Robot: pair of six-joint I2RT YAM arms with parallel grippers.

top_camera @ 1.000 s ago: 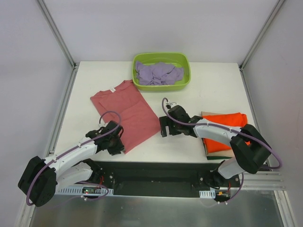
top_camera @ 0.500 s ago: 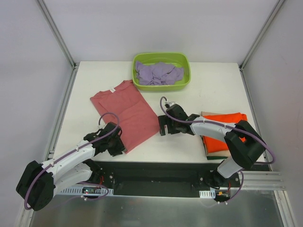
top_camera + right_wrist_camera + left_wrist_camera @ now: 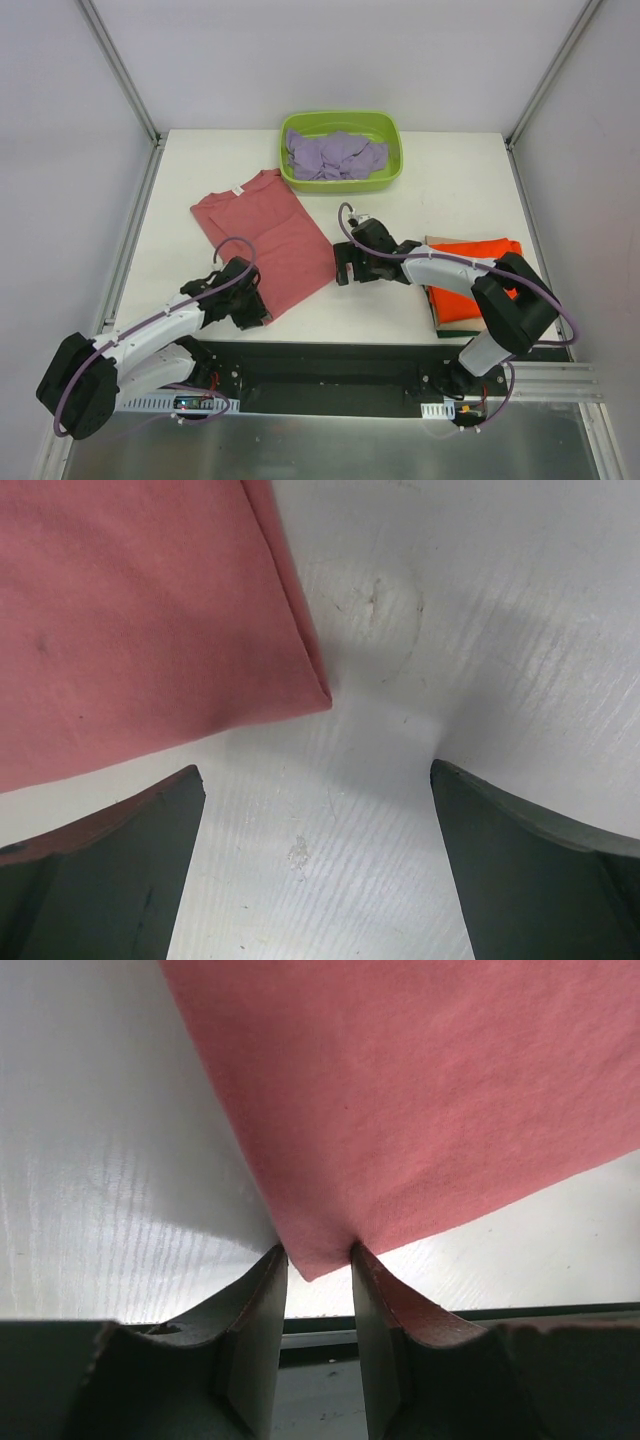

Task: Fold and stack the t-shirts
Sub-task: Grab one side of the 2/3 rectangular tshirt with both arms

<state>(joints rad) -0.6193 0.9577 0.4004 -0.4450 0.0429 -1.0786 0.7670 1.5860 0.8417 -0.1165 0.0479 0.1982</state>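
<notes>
The salmon-red t-shirt (image 3: 268, 245) lies flat on the desk (image 3: 450, 190), left of centre, folded to a long, narrow shape. Its long axis runs diagonally from the collar at the far left to the hem at the near right, and the hem edge faces both arms. The left fingers (image 3: 255, 1330) sit at the near-left hem corner. In the left wrist view they stand a narrow gap apart, with the tip of the corner lying flat in that gap, close against both inner faces. The cloth shows no bunching or lift, so the corner is judged to be flanked, not clamped. The right fingers (image 3: 110, 870) are spread wide and hold nothing. The near-right hem corner lies on the desk just ahead of them, about midway between the two fingers in that view and touching neither as far as can be seen. Each arm is therefore nearest to its own hem corner, and the shirt extends away from both sets of fingers along its long axis. The next fold is judged to run along that axis, hem toward collar, which requires a grip at both corners. The folded orange t-shirt (image 3: 495, 252) lies at the right side of the desk. The lavender t-shirts (image 3: 335, 155) are in the lime-green tub (image 3: 340, 117) at the far edge, well apart from both arms.
</notes>
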